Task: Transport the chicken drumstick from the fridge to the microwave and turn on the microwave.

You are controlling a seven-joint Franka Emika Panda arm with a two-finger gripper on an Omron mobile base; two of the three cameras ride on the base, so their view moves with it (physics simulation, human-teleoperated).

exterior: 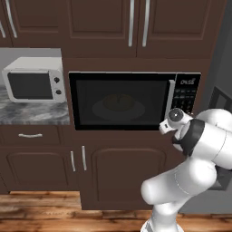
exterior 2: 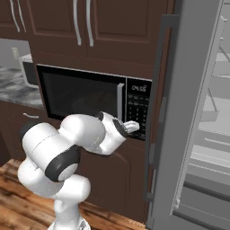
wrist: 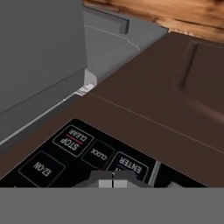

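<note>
— Where's the white arm's two-finger gripper [wrist: 113,183]?

— Reaching forward at the black keypad [exterior 2: 137,114] of the wide black built-in microwave [exterior: 120,100], elbow bent low; fingertips pressed together, holding nothing, right by the ENTER key [wrist: 129,165].

— And the drumstick?

— A dim golden-brown shape [exterior: 118,101] sits on the plate behind the closed dark glass door. The tall grey fridge [exterior 2: 197,117] stands open alongside.
</note>
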